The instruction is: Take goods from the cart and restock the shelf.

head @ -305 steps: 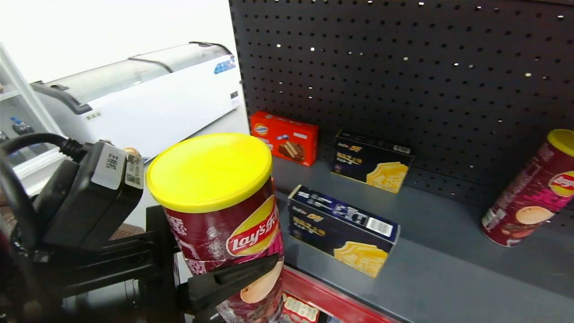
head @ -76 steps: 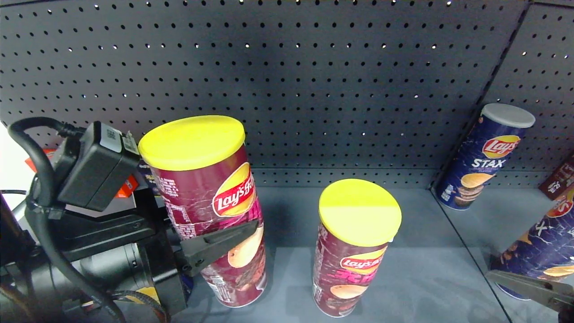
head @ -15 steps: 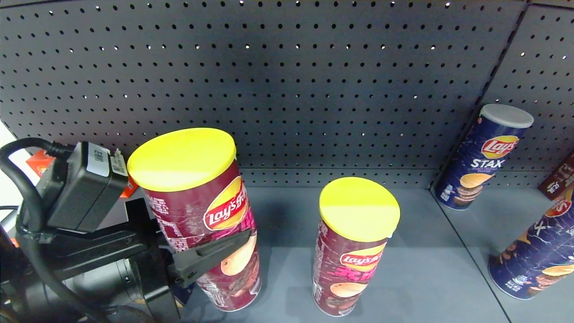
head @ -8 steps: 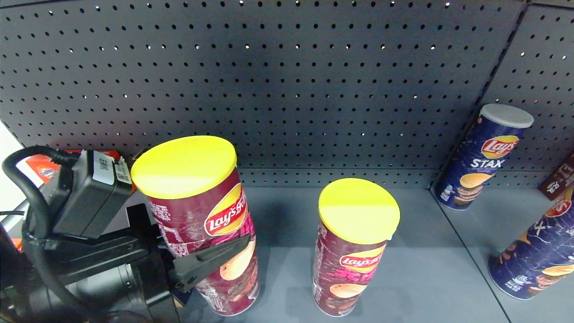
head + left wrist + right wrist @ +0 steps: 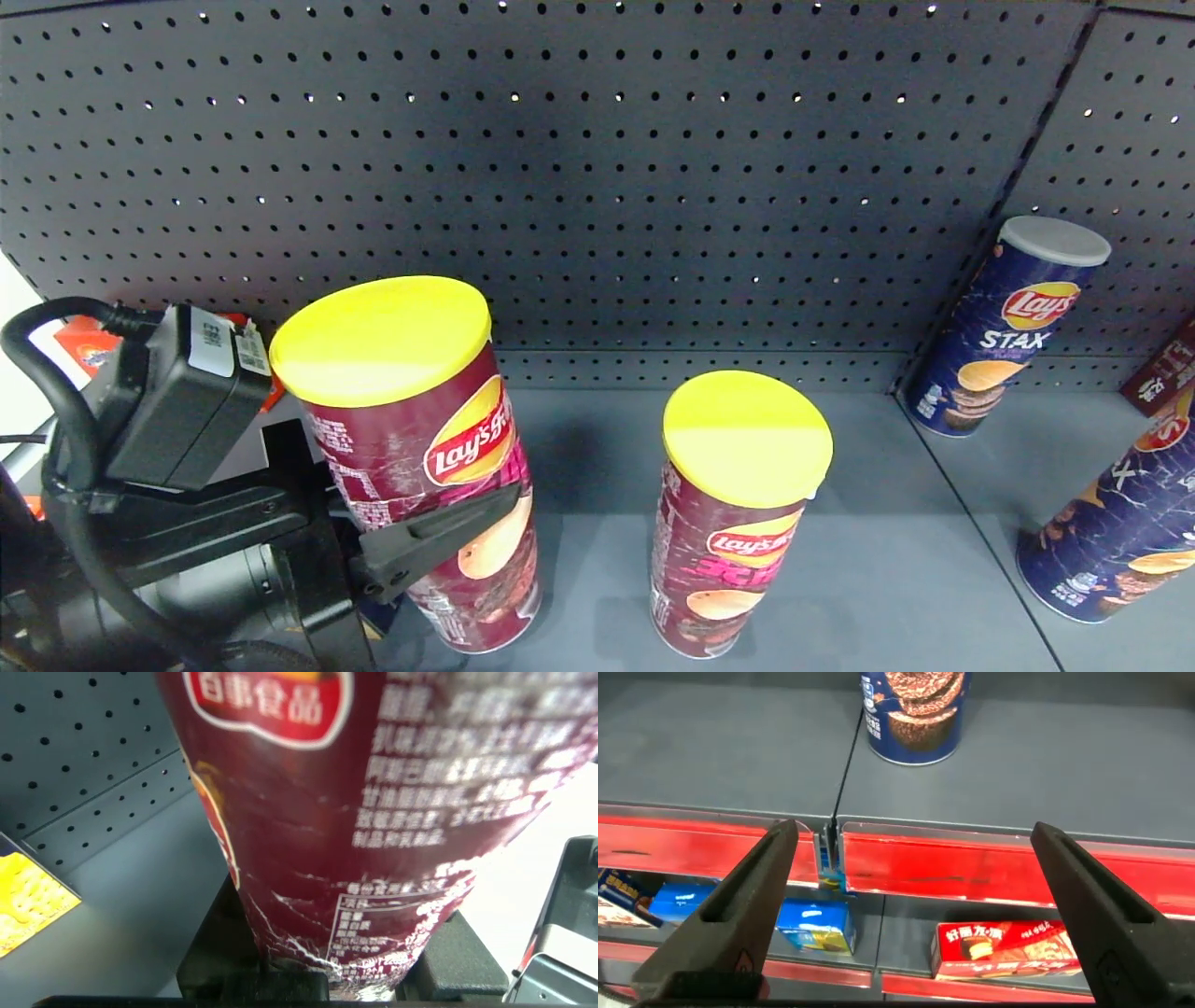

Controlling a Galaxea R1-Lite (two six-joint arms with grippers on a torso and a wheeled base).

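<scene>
My left gripper (image 5: pixel 439 532) is shut on a maroon chips can with a yellow lid (image 5: pixel 425 448), held slightly tilted with its base at the grey shelf (image 5: pixel 868 579); I cannot tell whether it touches. The left wrist view has the same can (image 5: pixel 374 831) up close between the jaws. A second maroon can with a yellow lid (image 5: pixel 733 509) stands upright on the shelf just to the right. My right gripper (image 5: pixel 915 915) is open in front of the shelf's red front rail (image 5: pixel 971 873), nothing between its fingers.
Two blue chips cans stand at the right, one at the back (image 5: pixel 1008 327) and one near the front (image 5: pixel 1111 541). A black pegboard (image 5: pixel 597 168) backs the shelf. Lower shelves hold a blue box (image 5: pixel 817 929) and a red box (image 5: pixel 1008 950). An orange box (image 5: pixel 79 350) sits far left.
The held can has shifted slightly over the last second, dipping down and then rising a little while staying beside the standing can. Earlier the camera turned right along the shelf.
</scene>
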